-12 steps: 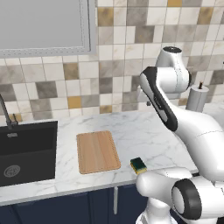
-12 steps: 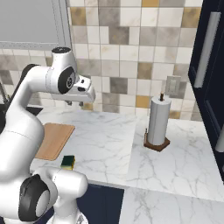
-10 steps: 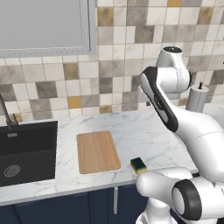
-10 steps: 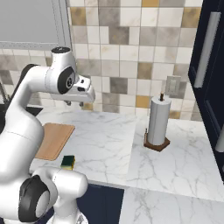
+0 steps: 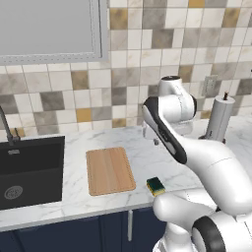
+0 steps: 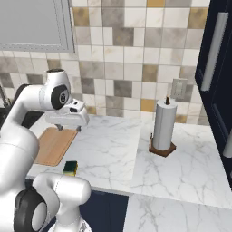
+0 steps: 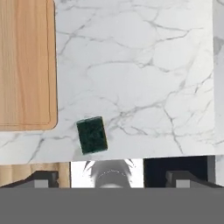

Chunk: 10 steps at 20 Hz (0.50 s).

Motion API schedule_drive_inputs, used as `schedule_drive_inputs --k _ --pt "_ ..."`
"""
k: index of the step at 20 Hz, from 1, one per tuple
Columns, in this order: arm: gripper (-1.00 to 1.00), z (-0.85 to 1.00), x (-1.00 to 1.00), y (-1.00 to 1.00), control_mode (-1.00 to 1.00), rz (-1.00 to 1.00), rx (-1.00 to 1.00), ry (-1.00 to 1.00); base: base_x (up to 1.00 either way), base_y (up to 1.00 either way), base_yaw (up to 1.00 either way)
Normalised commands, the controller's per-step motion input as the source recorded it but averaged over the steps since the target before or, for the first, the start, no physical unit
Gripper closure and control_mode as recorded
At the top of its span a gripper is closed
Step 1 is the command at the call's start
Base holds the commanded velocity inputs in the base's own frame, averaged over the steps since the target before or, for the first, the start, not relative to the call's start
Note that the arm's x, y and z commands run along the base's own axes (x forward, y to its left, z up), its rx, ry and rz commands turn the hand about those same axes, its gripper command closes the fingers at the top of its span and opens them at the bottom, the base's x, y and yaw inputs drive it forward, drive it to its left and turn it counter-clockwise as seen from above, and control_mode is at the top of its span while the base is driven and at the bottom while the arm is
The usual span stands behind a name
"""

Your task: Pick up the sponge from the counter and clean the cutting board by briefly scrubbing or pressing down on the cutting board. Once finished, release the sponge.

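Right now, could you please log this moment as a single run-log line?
phase: approach | gripper: raised above counter, holding nothing | sponge: on counter near front edge, beside cutting board, apart | board: bare

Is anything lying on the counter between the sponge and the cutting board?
Nothing: in the hand view, bare marble counter separates the sponge from the cutting board; they lie close but apart.

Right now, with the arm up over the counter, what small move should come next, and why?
Probably lower the gripper toward the sponge, shifting toward the counter's front edge. The sponge lies untouched on the marble, green side up, just off the cutting board's corner, and the hand hangs high above it.
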Motion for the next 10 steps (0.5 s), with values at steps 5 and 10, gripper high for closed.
schedule_drive_inputs --k 5,10 --pt "-1.0 -0.74 -0.02 0.31 -1.0 -0.17 -0.06 0.06 0.0 0.0 0.0" --pt "-1.0 -0.69 -0.27 0.0 -1.0 -0.01 0.0 0.02 0.0 0.0 0.0"
